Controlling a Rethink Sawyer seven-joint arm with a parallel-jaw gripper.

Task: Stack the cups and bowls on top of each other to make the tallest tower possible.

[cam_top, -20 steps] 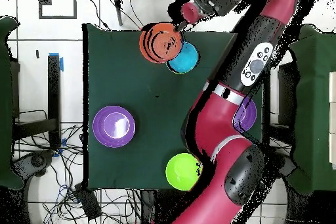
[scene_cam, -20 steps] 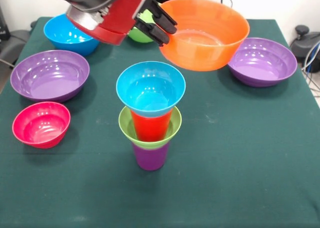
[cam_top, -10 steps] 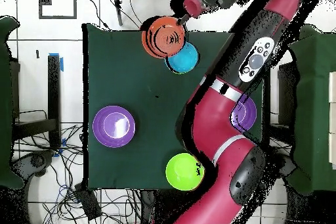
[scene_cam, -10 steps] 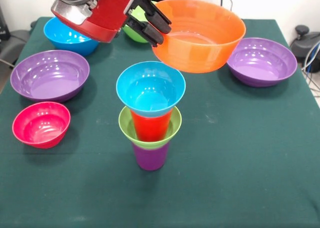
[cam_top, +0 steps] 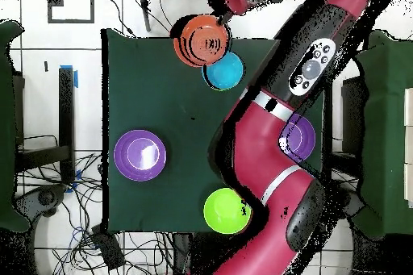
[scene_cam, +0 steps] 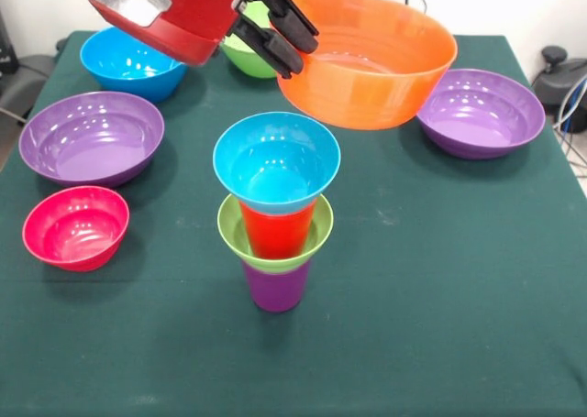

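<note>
Black-fingered gripper (scene_cam: 292,39) on the red arm, clamped on the rim of the large glossy orange plastic bowl (scene_cam: 371,60), at about 9 o'clock on that rim in the front view. Orange bowl held near 1 o'clock from the tower (scene_cam: 276,206) and tilted. Tower at table centre: translucent purple plastic cup (scene_cam: 274,287) at the bottom, small lime green plastic bowl (scene_cam: 233,229) nested on it, solid red plastic cup (scene_cam: 273,232) inside that, small blue plastic bowl (scene_cam: 275,163) on top. Wide purple plastic bowl (scene_cam: 90,137) at 10 o'clock from the tower, small pink plastic bowl (scene_cam: 75,226) at 9 o'clock. Second blue bowl (scene_cam: 128,61) and second lime green bowl (scene_cam: 249,60) toward 11 and 12 o'clock, second wide purple bowl (scene_cam: 481,112) at 2 o'clock, all on the dark green table cloth (scene_cam: 440,298).
</note>
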